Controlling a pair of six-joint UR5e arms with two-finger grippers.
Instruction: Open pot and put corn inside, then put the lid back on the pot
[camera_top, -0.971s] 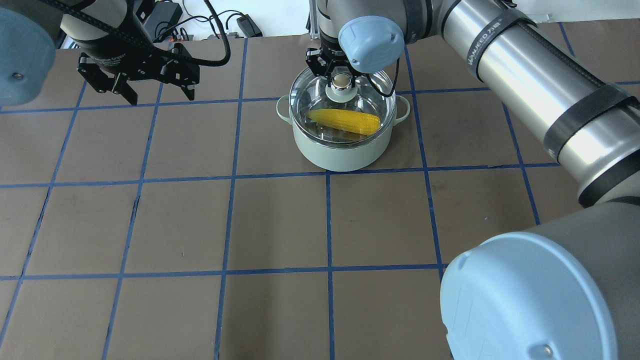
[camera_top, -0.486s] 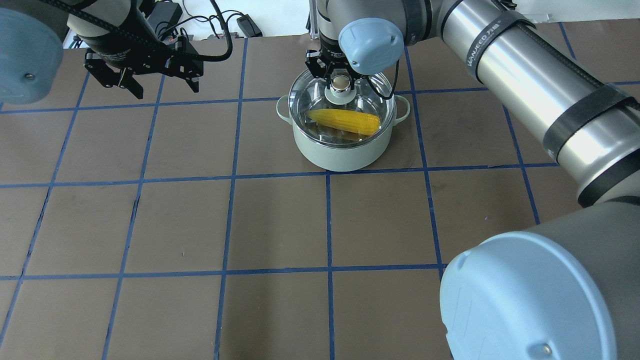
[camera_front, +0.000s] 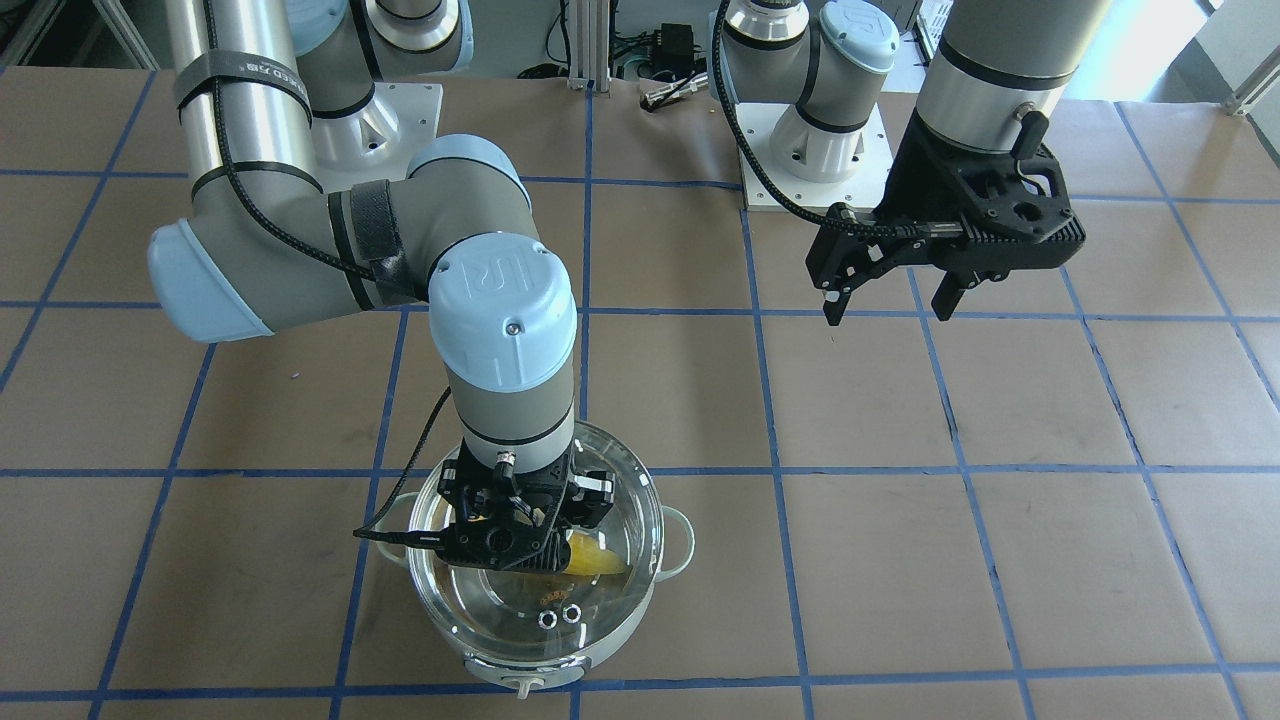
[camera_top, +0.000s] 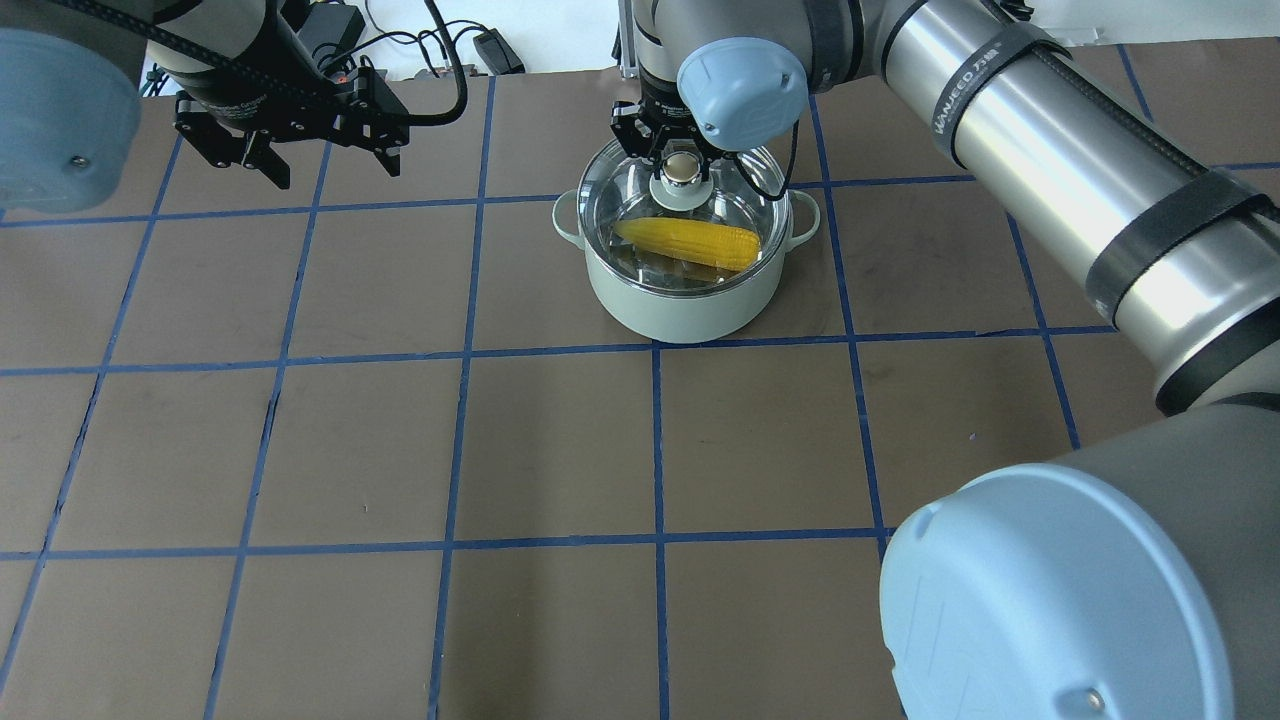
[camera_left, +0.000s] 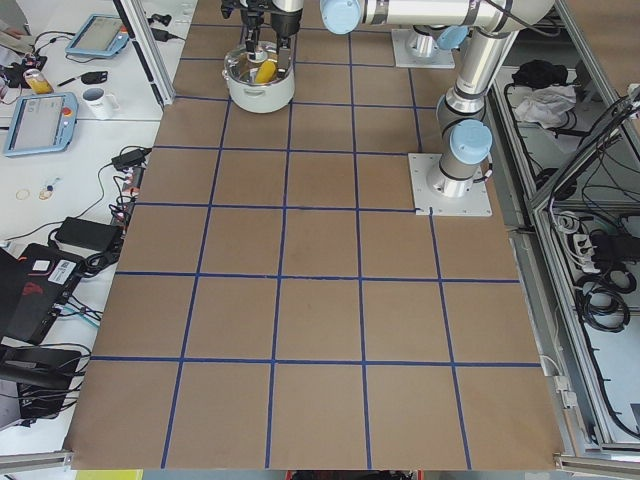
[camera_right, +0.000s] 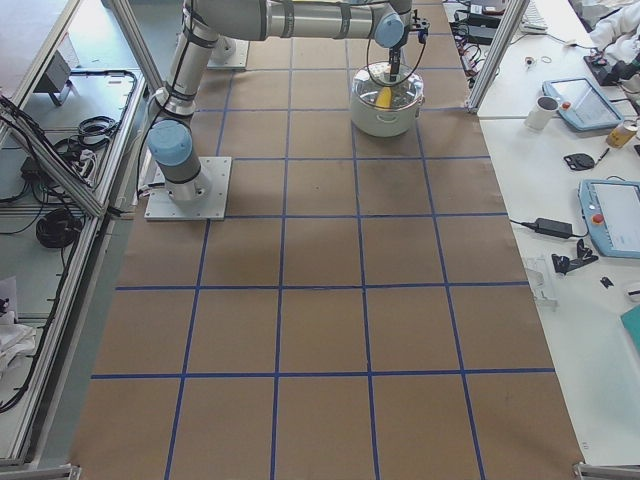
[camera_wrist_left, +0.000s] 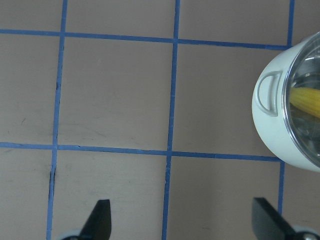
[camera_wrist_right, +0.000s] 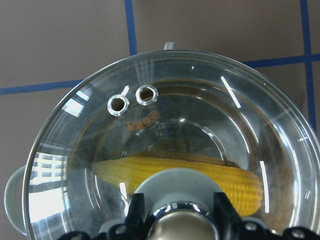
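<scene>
The mint-white pot stands at the far middle of the table. The yellow corn lies inside it. The clear glass lid sits on the pot's rim. My right gripper is over the lid, its fingers closed on the beige-gold knob. The right wrist view shows the lid, its two vent holes and the corn beneath. My left gripper is open and empty, well to the left of the pot. Its wrist view shows the pot's side handle.
Cables and power bricks lie beyond the table's far edge. The arm bases stand on the robot's side. Side benches hold tablets and a mug. Brown table surface with blue tape lines surrounds the pot.
My left gripper has barely moved, well to the left of the pot, still open. The right gripper and lid have barely moved on the pot.
</scene>
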